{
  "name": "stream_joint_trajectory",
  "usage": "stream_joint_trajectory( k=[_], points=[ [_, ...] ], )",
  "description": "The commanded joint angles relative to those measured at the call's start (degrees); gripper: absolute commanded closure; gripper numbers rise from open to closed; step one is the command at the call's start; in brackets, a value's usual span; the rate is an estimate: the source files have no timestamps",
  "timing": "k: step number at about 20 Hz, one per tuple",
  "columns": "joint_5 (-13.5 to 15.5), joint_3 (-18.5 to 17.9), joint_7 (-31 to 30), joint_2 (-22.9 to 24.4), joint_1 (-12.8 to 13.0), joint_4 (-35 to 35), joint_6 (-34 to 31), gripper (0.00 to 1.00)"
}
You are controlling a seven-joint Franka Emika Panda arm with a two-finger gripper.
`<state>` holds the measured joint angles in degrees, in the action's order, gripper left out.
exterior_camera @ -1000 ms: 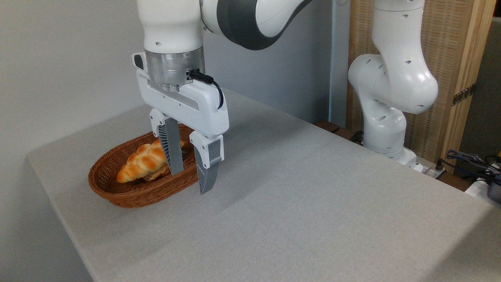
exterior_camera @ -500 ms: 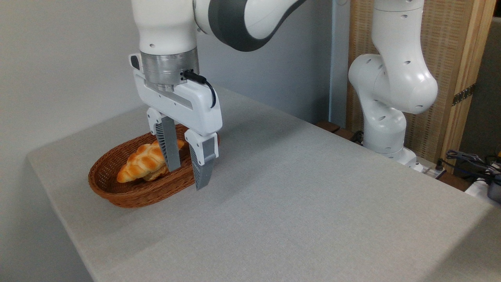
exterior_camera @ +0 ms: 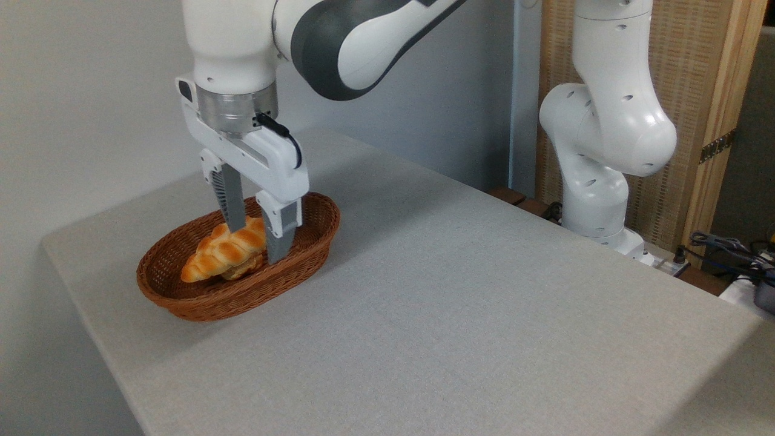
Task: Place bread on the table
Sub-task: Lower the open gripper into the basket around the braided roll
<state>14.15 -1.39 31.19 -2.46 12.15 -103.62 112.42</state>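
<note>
The bread (exterior_camera: 223, 254) lies in the wicker basket (exterior_camera: 181, 300) near the left end of the desk (exterior_camera: 454, 315), resting partly on a smaller, darker item beneath it. The gripper (exterior_camera: 259, 242) hangs over the basket with its fingers (exterior_camera: 233, 209) spread, one at either side of the loaf's right end; whether they touch it cannot be told. Judged risks: a grip this close to the tapered end could let the glossy loaf pivot or slip on lifting; the near finger stands close to the basket's inner wall and could catch the rim and drag the basket; the item beneath could be disturbed. The basket sits near the desk's left and back edges. To the right, the desk offers broad open room for placement.
</note>
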Motion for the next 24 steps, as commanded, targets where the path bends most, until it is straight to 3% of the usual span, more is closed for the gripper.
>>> stream_joint_trajectory(
  k=[1, 8, 21, 24],
  points=[
    [2.5, 2.3, -0.5, 0.1, 0.1, -1.1, 4.8, 0.00],
    [2.2, 6.7, -0.5, -1.1, 0.2, -1.1, 5.4, 0.00],
    [1.5, 9.9, -2.4, -6.5, 1.1, -1.0, 11.0, 0.00],
    [-1.5, 10.0, -2.4, -7.8, 1.1, -1.0, 11.2, 0.00]
  ],
)
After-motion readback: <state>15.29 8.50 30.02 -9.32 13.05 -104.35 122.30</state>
